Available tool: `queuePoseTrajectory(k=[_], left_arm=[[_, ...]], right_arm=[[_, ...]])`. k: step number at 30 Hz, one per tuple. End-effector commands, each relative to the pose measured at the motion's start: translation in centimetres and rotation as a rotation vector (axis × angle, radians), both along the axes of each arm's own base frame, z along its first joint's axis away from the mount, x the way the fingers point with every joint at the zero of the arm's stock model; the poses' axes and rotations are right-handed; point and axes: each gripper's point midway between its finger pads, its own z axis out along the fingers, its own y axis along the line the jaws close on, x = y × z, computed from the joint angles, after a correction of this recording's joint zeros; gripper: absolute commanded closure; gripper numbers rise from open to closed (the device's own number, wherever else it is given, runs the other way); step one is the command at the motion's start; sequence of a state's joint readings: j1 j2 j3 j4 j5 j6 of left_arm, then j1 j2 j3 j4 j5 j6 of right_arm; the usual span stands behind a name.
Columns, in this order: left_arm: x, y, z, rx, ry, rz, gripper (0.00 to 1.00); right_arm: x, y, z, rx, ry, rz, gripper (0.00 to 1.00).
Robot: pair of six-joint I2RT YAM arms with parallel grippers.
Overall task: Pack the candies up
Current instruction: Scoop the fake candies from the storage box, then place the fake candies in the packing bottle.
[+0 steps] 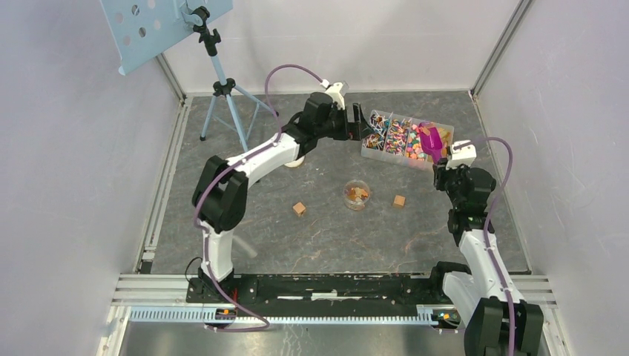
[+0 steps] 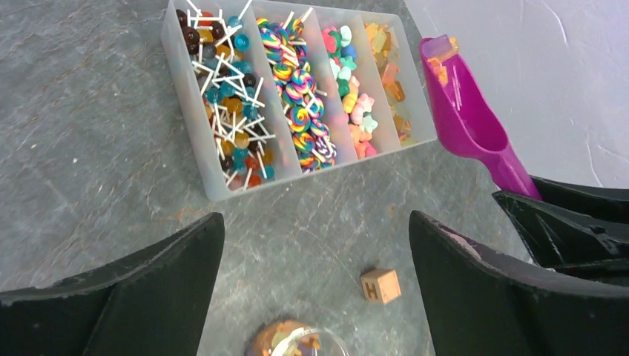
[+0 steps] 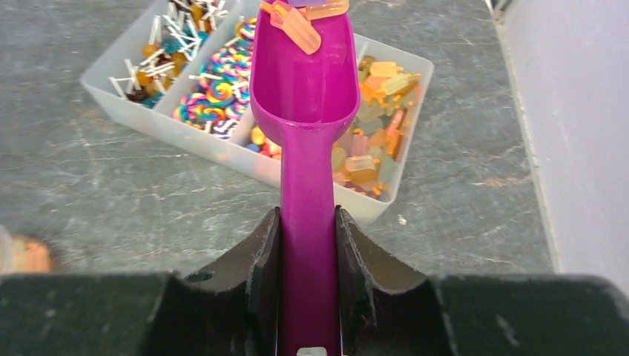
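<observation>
Right tool [image 3: 305,219] is gripping the loaded scoop [image 3: 300,89]; left tool [image 2: 315,219] is gaping; tilting risks spilling candies [image 3: 297,26].

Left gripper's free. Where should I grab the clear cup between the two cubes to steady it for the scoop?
Grip the clear cup across its round side wall, low down, bringing the left gripper in from the left arm's side. It stands upright with candies inside, so a low side grip probably keeps its mouth free for the scoop.
</observation>
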State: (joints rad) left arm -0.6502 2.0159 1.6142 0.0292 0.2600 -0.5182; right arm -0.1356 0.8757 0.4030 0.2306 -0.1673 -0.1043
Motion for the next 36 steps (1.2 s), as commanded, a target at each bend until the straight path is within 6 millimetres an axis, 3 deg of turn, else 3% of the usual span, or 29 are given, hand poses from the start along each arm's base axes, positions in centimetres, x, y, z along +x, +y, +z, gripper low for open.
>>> queuePoseTrajectory(k=[1, 5, 11, 19, 25, 30, 36], left_arm=[[-1.8, 2.4, 5.2, 0.007, -0.112, 0.020, 0.00], [-3.8, 5.0, 5.8, 0.055, -0.116, 0.051, 0.00], [-7.5, 8.9, 8.5, 0.122, -0.152, 0.060, 0.00], [-13.0, 15.6, 11.0, 0.237, -0.275, 0.081, 0.00], [-16.0, 19.5, 9.5, 0.316, -0.350, 0.095, 0.00], [-17.7, 21.0, 7.3, 0.369, -0.365, 0.066, 0.00], [-17.5, 23.3, 5.3, 0.452, -0.371, 0.139, 0.00]], right_arm=[[-0.5, 3.0, 1.5, 0.090, -0.070, 0.129, 1.00], [-1.0, 4.7, 2.4, 0.102, -0.098, 0.195, 1.00], [-1.3, 8.2, 4.2, 0.042, -0.106, 0.332, 1.00], [-2.7, 11.8, 6.7, -0.021, -0.151, 0.504, 1.00], [-4.4, 14.9, 6.6, -0.202, -0.122, 0.712, 1.00], [-4.8, 14.8, 7.4, -0.270, -0.082, 0.747, 1.00], [-6.2, 14.7, 7.2, -0.331, -0.061, 0.784, 1.00]])
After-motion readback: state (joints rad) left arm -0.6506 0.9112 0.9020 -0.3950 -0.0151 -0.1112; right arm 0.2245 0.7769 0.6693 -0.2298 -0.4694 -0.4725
